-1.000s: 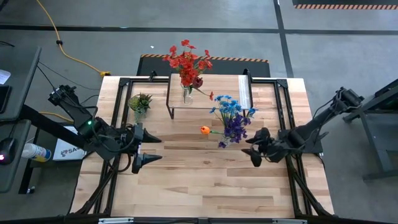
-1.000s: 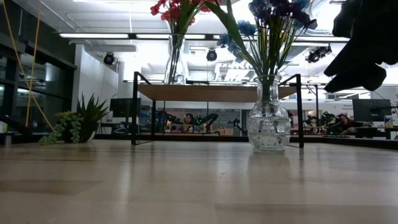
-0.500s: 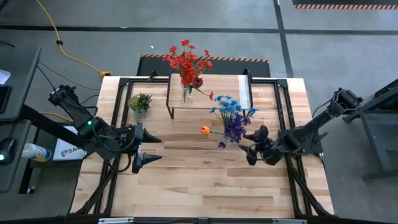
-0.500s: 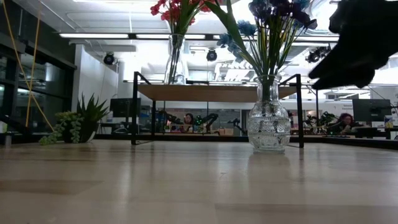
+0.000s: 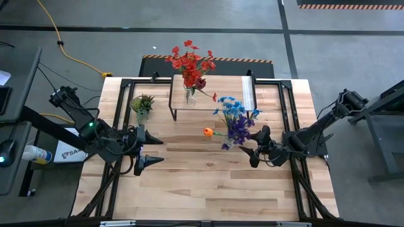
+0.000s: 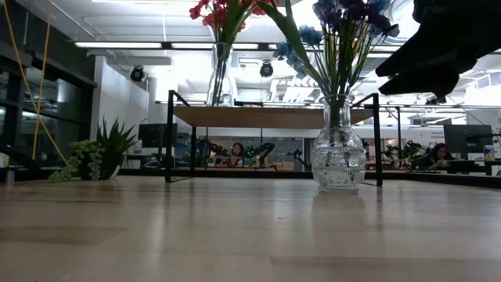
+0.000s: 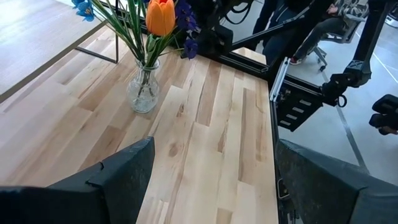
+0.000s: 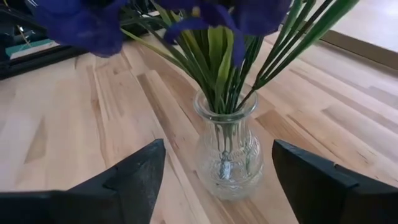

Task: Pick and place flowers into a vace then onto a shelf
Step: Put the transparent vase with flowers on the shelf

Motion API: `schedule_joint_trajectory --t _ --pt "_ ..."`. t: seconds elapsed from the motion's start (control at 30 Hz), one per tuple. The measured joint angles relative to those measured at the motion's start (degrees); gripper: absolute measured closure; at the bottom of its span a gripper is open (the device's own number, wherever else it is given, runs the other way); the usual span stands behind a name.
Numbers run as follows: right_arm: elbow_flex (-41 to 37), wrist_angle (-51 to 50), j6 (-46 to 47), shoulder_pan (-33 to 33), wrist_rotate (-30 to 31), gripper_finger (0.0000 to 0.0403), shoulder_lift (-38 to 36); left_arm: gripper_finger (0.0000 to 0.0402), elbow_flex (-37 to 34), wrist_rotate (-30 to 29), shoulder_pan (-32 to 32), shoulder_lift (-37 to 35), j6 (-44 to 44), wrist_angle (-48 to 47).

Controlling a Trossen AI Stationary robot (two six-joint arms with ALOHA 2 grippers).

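1. High view shows the flowers in two bunches: a red bunch (image 5: 190,61) in a clear vase (image 5: 190,94) on the shelf (image 5: 214,94) at the far middle of the table (image 5: 208,183), and a blue, purple and orange bunch (image 5: 233,120) in a second vase on the tabletop just near of the shelf, right of centre.
2. Writing: a white box (image 5: 66,152) off the table's left edge carries dark letters, the first of them "SA", but the left arm covers the rest.
3. Hidden or cut off: from above the mixed bunch covers its own glass vase (image 6: 337,153), which shows plainly only in the low and wrist views. In the low view the red blooms and the mixed blooms run off the top edge, and the right arm is only a dark shape at the upper right.
4. The right gripper (image 5: 257,146) sits just right of the mixed bunch, fingers spread wide and empty; its wrist view shows the vase (image 8: 227,155) between the two fingers (image 8: 134,177), touching neither.
5. The left gripper (image 5: 149,151) waits at the table's left middle, well apart from both bunches, fingers spread wide, holding nothing.
6. A small green spiky plant (image 5: 142,104) stands left of the shelf.
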Motion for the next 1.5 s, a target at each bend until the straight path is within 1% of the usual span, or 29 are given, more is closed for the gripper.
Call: schedule_joint_trajectory --t 0.3,0.5,0.8,0.9,1.03,1.13,1.23,1.37,1.5 --pt "0.00 -0.30 -0.37 0.00 -0.30 0.0088 1.64 0.0034 0.00 0.00 0.00 0.00 0.00 -0.26" --pt "0.00 1.13 -0.03 0.00 -3.03 0.0068 4.40 0.0034 0.00 0.00 0.00 0.00 0.00 -0.26" --pt "0.00 1.36 0.49 -0.02 -0.37 0.0018 4.96 0.0034 0.00 0.00 0.01 0.00 0.00 -0.22" --pt "0.00 1.55 1.27 0.00 -2.91 0.0006 4.96 0.0034 0.00 0.00 0.00 0.00 0.00 -0.22" --pt "0.00 2.28 4.69 0.00 -7.86 0.0008 4.96 0.0034 0.00 0.00 0.02 0.00 0.00 -0.22" --pt "0.00 3.40 7.93 0.00 -9.50 0.0010 4.94 0.0034 0.00 -0.02 0.02 0.00 0.00 -0.22" --pt "0.00 4.44 9.57 0.00 -9.81 0.0009 4.94 0.0034 0.00 -0.01 0.02 0.00 0.04 -0.22" --pt "0.00 4.42 9.22 0.00 -10.46 0.0004 4.94 0.0034 0.02 -0.02 0.02 0.00 0.07 -0.22" --pt "0.00 4.39 8.01 0.00 -7.53 0.0004 4.94 0.0034 0.02 -0.01 0.02 0.00 0.07 -0.22"
